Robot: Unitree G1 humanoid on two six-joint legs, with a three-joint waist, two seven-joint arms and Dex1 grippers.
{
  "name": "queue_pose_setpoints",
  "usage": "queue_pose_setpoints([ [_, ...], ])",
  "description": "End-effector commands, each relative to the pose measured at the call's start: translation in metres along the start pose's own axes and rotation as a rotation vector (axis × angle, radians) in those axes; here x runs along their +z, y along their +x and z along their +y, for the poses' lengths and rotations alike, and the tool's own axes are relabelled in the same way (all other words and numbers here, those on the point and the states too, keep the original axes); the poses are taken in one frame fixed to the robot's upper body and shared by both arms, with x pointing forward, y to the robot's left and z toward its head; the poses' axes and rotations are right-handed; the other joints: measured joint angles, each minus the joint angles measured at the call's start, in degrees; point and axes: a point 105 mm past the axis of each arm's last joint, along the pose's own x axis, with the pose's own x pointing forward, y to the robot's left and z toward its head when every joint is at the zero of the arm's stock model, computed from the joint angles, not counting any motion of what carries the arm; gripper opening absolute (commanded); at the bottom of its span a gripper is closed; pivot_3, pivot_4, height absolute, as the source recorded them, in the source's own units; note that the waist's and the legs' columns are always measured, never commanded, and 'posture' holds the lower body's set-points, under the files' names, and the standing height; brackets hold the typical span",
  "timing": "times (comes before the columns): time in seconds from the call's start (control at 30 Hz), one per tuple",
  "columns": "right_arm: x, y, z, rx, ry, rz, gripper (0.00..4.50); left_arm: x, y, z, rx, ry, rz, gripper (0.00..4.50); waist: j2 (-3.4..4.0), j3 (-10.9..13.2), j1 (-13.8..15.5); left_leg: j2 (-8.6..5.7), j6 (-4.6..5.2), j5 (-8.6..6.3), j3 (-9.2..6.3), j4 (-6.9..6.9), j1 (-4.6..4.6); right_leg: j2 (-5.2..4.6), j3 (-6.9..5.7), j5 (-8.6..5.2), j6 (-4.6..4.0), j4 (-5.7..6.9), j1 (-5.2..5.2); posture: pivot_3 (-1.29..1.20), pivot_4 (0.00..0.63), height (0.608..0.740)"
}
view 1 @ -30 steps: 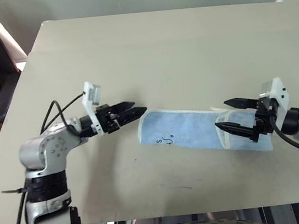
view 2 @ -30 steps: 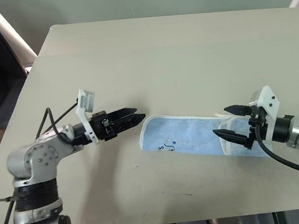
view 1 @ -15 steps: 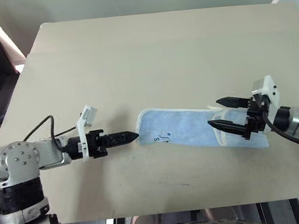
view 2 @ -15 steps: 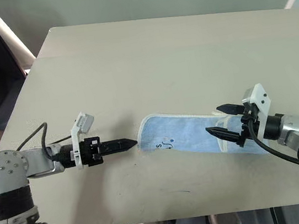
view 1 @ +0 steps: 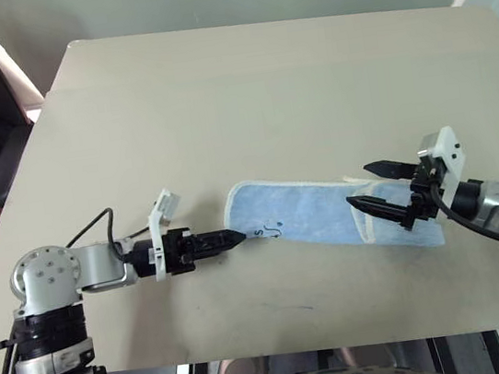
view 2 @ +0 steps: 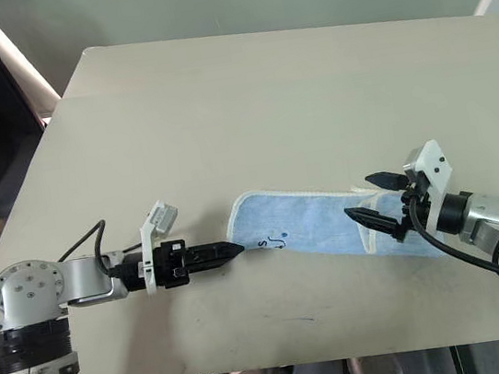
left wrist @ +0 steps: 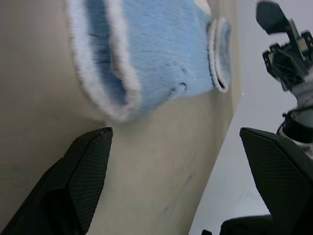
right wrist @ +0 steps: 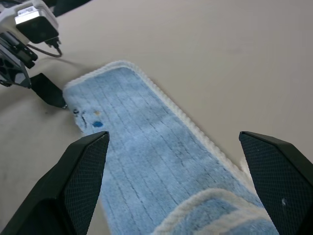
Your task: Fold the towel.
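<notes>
A fluffy light blue towel point(view 1: 328, 217), white-edged and folded into a long strip, lies near the smooth beige counter's point(view 1: 245, 85) front edge. The left end effector point(view 1: 231, 239), spread, meets its rounded end. The right end effector point(view 1: 372, 185) hovers spread over the doubled-over opposite end.

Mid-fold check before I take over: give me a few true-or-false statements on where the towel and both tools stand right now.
1. The towel lies on the table as a long narrow strip. True.
2. The left tool is clamped on the towel's end. False: its jaws are open, tips beside that end, nothing held.
3. The right tool is open over the towel's other end. True.
4. The towel's dark printed mark sits at the end near the right tool. False: it is at the end near the left tool.
5. The towel hangs off the table edge. False: it lies fully on the tabletop.
</notes>
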Motion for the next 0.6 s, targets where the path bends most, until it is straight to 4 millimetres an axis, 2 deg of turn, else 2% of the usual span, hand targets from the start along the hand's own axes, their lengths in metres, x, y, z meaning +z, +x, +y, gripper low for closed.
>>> queue_pose_setpoints([
  [0.03,0.009,-0.003,-0.002,-0.02,-0.033,-0.02,4.49,0.009,-0.005,-0.002,-0.013,-0.015,-0.033,4.5,0.0,0.0,0.0,0.0,0.0,0.01,-0.01,0.0,0.0,0.02,0.0,0.0,0.0,0.01,0.01,0.0,0.15,0.74],
  [0.23,0.009,0.0,-0.005,-0.038,-0.03,-0.025,4.49,0.014,0.003,0.001,-0.036,-0.068,-0.069,4.5,-0.01,0.0,-0.02,-0.01,-0.04,0.08,-0.03,0.0,0.05,0.04,0.01,0.01,-0.01,0.09,0.03,0.0,0.15,0.74],
  [0.6,0.009,0.001,-0.009,-0.063,-0.032,-0.033,4.49,0.017,0.013,-0.008,-0.059,-0.074,-0.104,4.5,-0.09,0.06,0.08,-0.03,-0.04,0.15,-0.05,0.01,0.05,0.11,0.01,0.0,0.01,0.1,0.08,0.0,0.15,0.74],
])
